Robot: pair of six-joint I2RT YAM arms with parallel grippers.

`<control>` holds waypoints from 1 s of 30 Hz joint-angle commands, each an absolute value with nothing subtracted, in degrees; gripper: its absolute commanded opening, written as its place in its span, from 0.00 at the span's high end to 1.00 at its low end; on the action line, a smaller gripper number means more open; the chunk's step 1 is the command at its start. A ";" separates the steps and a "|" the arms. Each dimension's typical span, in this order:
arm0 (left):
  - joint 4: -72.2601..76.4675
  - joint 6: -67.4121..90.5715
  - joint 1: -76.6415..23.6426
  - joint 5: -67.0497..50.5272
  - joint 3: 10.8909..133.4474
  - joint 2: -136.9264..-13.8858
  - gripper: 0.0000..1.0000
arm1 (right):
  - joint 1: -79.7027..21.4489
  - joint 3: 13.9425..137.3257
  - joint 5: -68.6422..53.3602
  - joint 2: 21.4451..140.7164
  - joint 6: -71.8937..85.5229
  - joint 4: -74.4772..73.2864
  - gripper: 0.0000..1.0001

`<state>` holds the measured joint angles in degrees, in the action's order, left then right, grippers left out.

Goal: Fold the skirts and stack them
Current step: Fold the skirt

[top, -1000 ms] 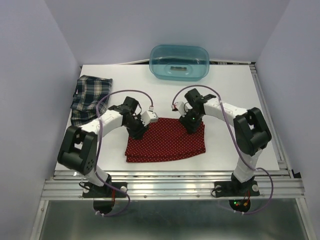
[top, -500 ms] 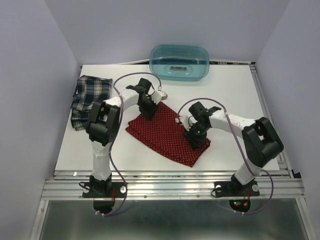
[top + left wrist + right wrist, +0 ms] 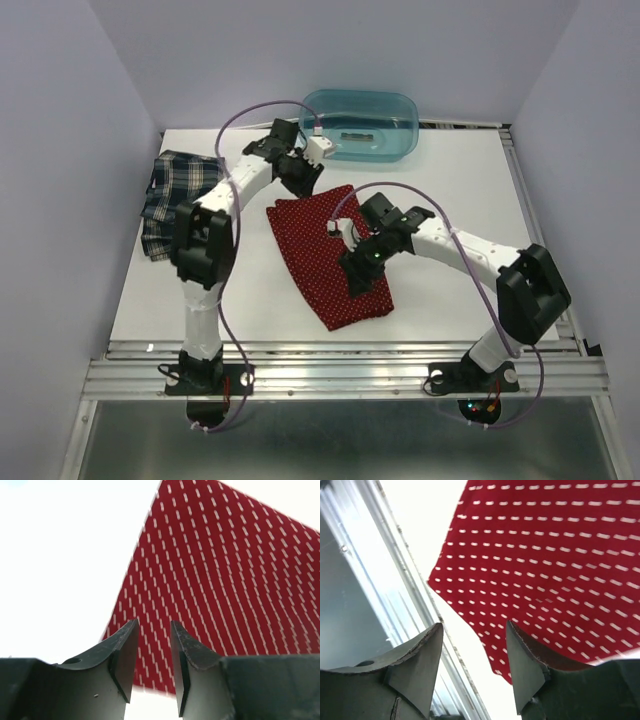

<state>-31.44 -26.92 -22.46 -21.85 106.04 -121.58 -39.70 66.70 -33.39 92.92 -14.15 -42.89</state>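
Observation:
The red skirt (image 3: pixel 312 262) with tiny white dots lies folded and flat mid-table, slanting from upper left to lower right. My left gripper (image 3: pixel 300 181) sits at its far corner; in the left wrist view (image 3: pixel 154 625) the jaws stand a narrow gap apart, low over the red cloth (image 3: pixel 225 580), with nothing pinched between them. My right gripper (image 3: pixel 358 268) hovers over the skirt's lower right part; in the right wrist view (image 3: pixel 474 625) it is open, one finger above the cloth (image 3: pixel 560 555). The plaid skirt (image 3: pixel 178 200) lies bunched at the far left.
A translucent teal tub (image 3: pixel 358 125) stands at the table's far edge, just behind my left wrist. The table's aluminium front rail (image 3: pixel 365 580) shows close to the skirt's lower corner. Purple walls close in both sides.
The red skirt has turned clockwise from lying crosswise to slanting. My left gripper has swung away toward the tub with the far corner; my right gripper has moved left and nearer over the cloth.

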 commanded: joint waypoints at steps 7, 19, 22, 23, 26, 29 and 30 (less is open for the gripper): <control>-23.64 -30.40 -26.08 -16.98 68.67 -83.35 0.57 | -29.11 66.45 -28.30 89.21 -17.40 -44.64 0.44; -21.09 -28.49 -59.83 3.13 50.80 -68.98 0.49 | -17.40 67.58 -31.20 94.39 -19.17 -52.56 0.47; -18.46 -24.09 -68.63 8.24 51.15 -73.20 0.48 | -17.40 70.21 -33.39 95.45 -17.67 -51.59 0.48; -17.94 -23.04 -70.03 9.31 52.02 -75.56 0.48 | -17.40 72.14 -34.09 96.32 -17.23 -51.42 0.48; -17.14 -19.34 -73.91 10.89 54.48 -80.75 0.48 | -17.40 74.44 -36.73 97.90 -16.09 -50.37 0.48; -16.70 -17.50 -76.98 12.47 56.77 -85.32 0.48 | -17.40 77.42 -37.09 100.53 -16.52 -50.36 0.49; -16.70 -17.49 -76.99 12.48 57.30 -86.39 0.49 | -17.40 77.43 -37.09 100.98 -16.61 -50.45 0.49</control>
<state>-18.79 -21.63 -75.33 7.97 52.86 -83.64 -17.23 73.91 -34.37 99.13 -17.06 -51.33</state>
